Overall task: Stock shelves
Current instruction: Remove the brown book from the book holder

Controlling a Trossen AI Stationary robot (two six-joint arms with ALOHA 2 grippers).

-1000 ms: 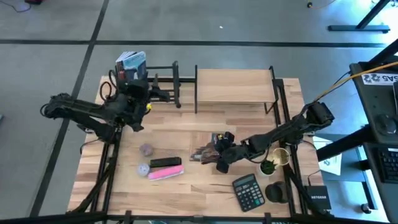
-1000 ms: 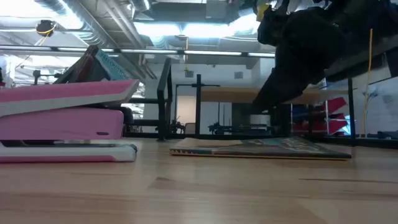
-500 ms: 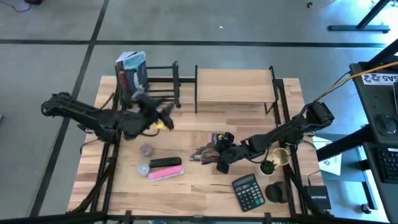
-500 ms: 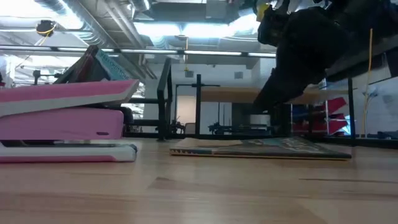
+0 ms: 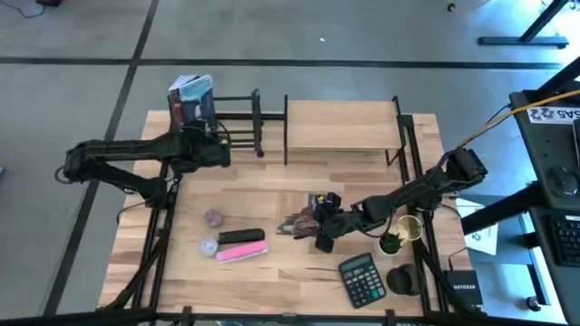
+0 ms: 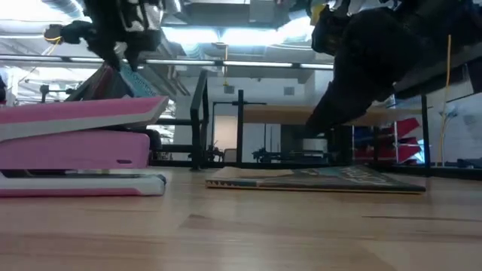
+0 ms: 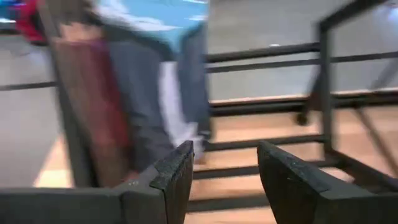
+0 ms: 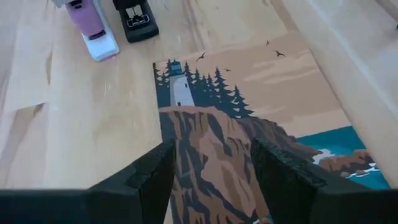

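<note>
Several books (image 5: 190, 98) lean upright at the left end of the low black rack (image 5: 237, 122) at the table's far left. In the left wrist view they (image 7: 124, 93) stand close ahead. My left gripper (image 5: 220, 150) hovers open just in front of the rack, with nothing between its fingers (image 7: 224, 152). The light wood shelf (image 5: 343, 127) stands at the far middle. A lighthouse-cover book (image 5: 304, 217) lies flat on the table's middle. My right gripper (image 5: 319, 237) hangs open over the book's cover (image 8: 249, 124).
A pink stapler (image 5: 240, 252) and a black stapler (image 5: 241, 236) lie near the front left, beside two small purple pieces (image 5: 212, 218). At the front right are a calculator (image 5: 362, 279), a small plant (image 5: 391, 241) and a black round object (image 5: 403, 279).
My left gripper swung away from the rack toward the table's middle, then came back toward the rack and the leaning books. It now shows high in the low view. My right gripper and the flat book have kept still.
</note>
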